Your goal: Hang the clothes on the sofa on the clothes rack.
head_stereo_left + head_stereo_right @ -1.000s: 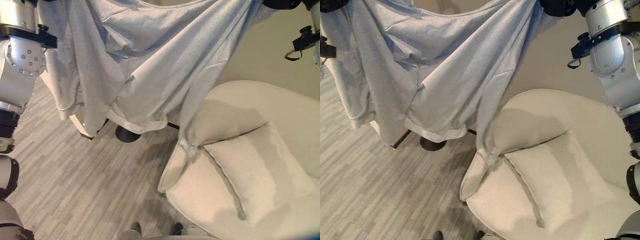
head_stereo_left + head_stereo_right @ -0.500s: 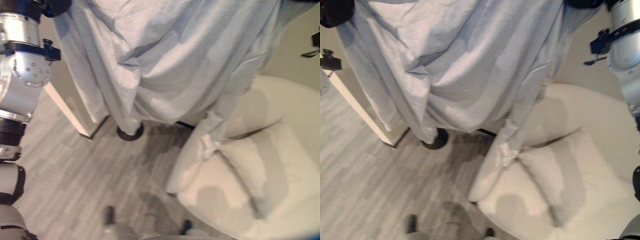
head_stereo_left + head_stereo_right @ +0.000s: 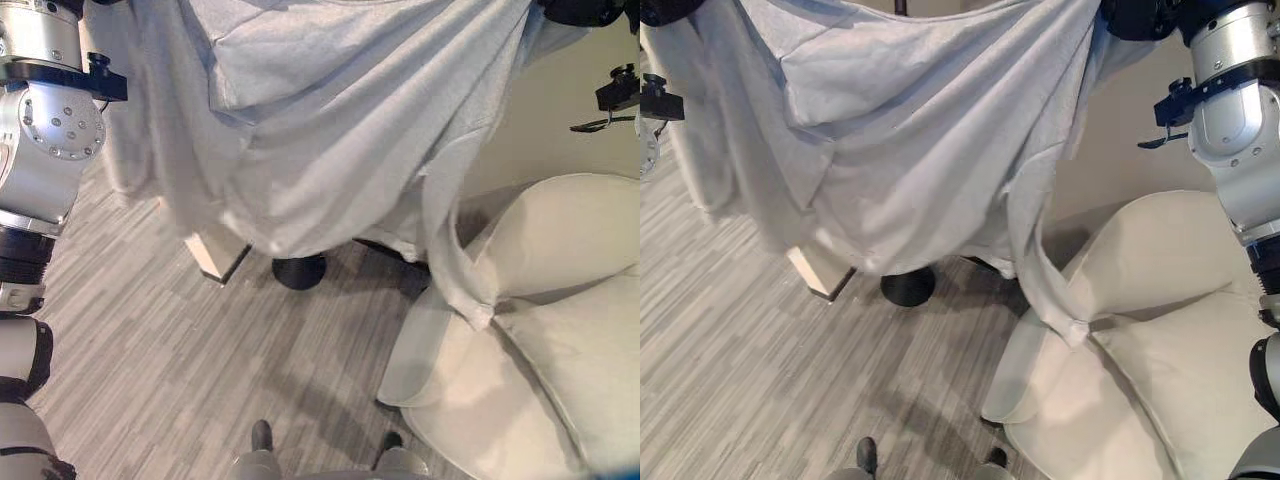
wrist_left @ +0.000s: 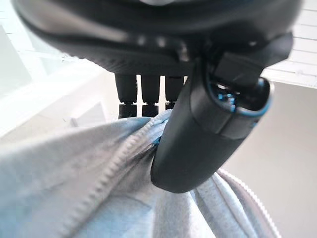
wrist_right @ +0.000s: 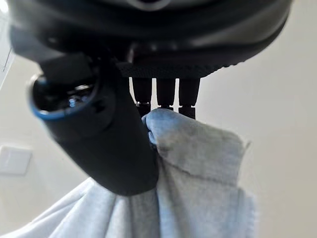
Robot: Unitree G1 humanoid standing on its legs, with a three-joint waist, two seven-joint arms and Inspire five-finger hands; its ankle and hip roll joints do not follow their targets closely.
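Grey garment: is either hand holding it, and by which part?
Both. The left hand pinches the grey garment at a ribbed edge; the right hand pinches a hemmed edge, spreading it above the sofa.

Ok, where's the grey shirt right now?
The grey shirt hangs spread between both raised hands, left hand and right hand each pinching an edge, its lowest tail touching the cream sofa.
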